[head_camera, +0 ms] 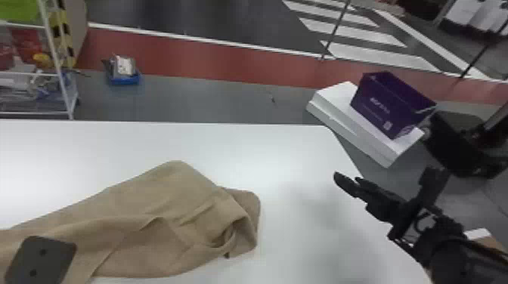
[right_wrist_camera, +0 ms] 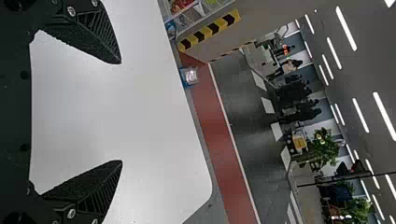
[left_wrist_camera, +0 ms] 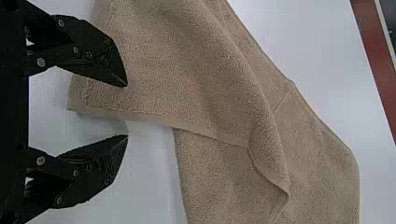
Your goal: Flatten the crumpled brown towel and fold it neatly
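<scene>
1. Landmark is the brown towel (head_camera: 151,204): crumpled, partly overlapped, lying on the white desk (head_camera: 287,147).
2. Head view is showing a purple box (head_camera: 389,105) sitting on white boxes (head_camera: 344,113), off to the robot's right of the towel and beyond it. A blue tray (head_camera: 126,79) and a wire rack (head_camera: 62,81) are standing beyond the towel, the rack farther to the left.
3. A dark plate (head_camera: 41,260), rounded corners, two small dots, is overlapping the towel's left part in head view.
4. Left wrist view is giving the close detail: looped terry pile, smooth flat hem, one layer folding over another. Right wrist view is picking up strip lights (right_wrist_camera: 385,115) and leafy plants (right_wrist_camera: 324,148), well apart from the towel.
5. Towel is looking matte and soft, bunching into a curled pocket at its right end. Desk is reading smooth, with a rounded corner. Fingers are black, tapering, ribbed.
6. Left gripper (left_wrist_camera: 127,111): jaws are standing apart, released, at the towel's hem. One is overlapping the towel in view, the other is showing against bare desk; can't tell if either is touching.
7. Right gripper (head_camera: 346,176): jaws are spreading wide, gripping nothing, well apart from the towel on its right, near the desk's edge.
</scene>
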`<act>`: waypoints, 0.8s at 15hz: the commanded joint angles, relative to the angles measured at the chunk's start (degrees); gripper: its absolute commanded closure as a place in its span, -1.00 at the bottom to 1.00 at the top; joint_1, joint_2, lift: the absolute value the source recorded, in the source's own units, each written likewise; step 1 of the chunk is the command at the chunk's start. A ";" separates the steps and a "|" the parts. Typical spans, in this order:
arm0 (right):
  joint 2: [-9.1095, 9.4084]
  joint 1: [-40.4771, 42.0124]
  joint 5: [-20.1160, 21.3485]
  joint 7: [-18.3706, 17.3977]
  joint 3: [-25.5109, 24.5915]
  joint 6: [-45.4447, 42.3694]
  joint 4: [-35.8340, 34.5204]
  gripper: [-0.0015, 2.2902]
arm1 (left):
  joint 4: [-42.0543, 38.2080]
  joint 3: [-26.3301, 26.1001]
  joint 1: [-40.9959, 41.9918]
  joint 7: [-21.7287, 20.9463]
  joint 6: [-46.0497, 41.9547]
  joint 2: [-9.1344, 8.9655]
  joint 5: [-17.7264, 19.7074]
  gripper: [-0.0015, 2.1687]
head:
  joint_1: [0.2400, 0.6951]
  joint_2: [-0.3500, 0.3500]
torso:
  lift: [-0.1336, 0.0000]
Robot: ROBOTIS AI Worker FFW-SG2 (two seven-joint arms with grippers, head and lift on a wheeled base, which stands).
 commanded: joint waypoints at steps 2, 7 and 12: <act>0.00 0.00 -0.05 0.00 0.00 0.00 -0.04 -0.89 | 0.94 1.25 -0.53 1.37 -0.16 -0.54 0.26 0.03 | 1.00 -1.00 | -0.85; 0.00 0.35 -0.05 0.09 0.00 -0.35 -0.04 -0.89 | -0.99 2.48 0.17 3.48 -0.16 -0.54 -0.09 0.36 | 1.00 -1.00 | -0.85; -0.09 0.62 -0.05 0.53 -0.44 -0.35 -0.39 -0.89 | -16.73 6.43 0.96 2.25 0.96 -0.19 -1.49 0.36 | 1.00 -1.00 | -0.85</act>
